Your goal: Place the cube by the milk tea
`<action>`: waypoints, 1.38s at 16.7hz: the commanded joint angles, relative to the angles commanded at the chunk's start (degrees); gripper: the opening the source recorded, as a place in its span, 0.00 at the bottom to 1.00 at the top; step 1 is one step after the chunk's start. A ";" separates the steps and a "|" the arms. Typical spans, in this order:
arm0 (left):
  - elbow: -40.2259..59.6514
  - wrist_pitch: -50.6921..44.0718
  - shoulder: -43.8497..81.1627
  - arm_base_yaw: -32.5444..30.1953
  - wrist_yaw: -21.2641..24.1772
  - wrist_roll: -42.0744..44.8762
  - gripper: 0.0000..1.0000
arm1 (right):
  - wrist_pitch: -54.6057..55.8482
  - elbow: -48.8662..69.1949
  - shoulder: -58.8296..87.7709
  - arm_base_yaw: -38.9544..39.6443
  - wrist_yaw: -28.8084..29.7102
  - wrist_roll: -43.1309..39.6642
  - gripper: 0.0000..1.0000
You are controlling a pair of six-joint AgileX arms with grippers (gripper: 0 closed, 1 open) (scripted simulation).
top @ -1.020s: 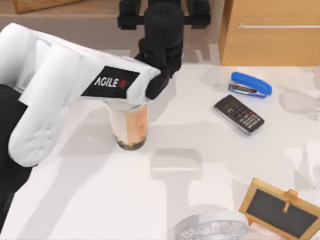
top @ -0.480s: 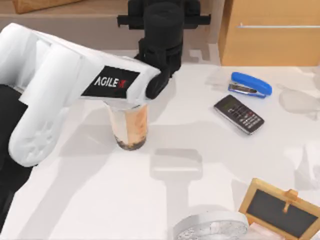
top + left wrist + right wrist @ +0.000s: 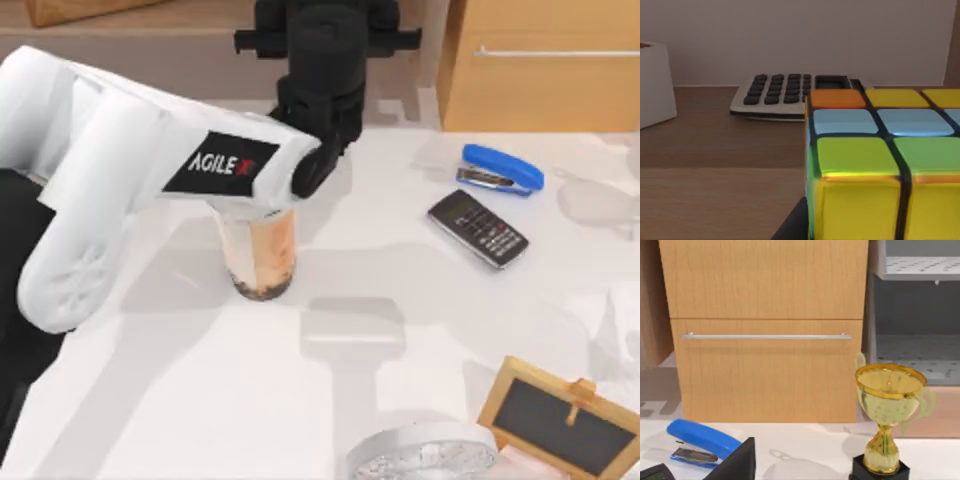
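Cube (image 3: pixel 880 160) apparently held at left end effector, well behind milk tea (image 3: pixel 262 255)

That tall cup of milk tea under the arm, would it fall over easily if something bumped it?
Probably, yes. The milk tea stands tall on a narrow base, so a knock near its top would likely tip it. The liquid filling it and the dark pearls at the bottom may steady it somewhat. Its clear plastic wall looks smooth, so it might slide on the white table.

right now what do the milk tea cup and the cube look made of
The milk tea cup looks like clear glossy plastic: the beige drink and dark pearls show through its wall. The cube looks like hard plastic, with shiny coloured squares on a dark grid catching light at their edges.
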 joint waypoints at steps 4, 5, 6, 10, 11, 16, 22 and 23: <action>0.00 0.00 0.00 0.00 0.00 0.00 0.00 | 0.00 0.00 0.00 0.00 0.00 0.00 1.00; -0.01 -0.01 -0.07 -0.21 -0.02 0.09 0.00 | 0.00 0.00 0.00 0.00 0.00 0.00 1.00; 0.00 -0.21 -0.20 -0.23 -0.18 0.05 0.00 | 0.00 0.00 0.00 0.00 0.00 0.00 1.00; 0.46 -1.92 -0.97 -0.32 -1.01 0.03 0.00 | 0.00 0.00 0.00 0.00 0.00 0.00 1.00; 0.46 -1.86 -1.11 -0.27 -0.68 0.10 0.00 | 0.00 0.00 0.00 0.00 0.00 0.00 1.00; 0.36 -1.61 -0.96 -0.22 -0.12 0.19 0.00 | 0.00 0.00 0.00 0.00 0.00 0.00 1.00; 1.24 -9.51 -4.58 0.39 0.39 -6.91 0.00 | 0.00 0.00 0.00 0.00 0.00 0.00 1.00; 1.66 -12.48 -6.02 0.76 0.80 -9.14 0.00 | 0.00 0.00 0.00 0.00 0.00 0.00 1.00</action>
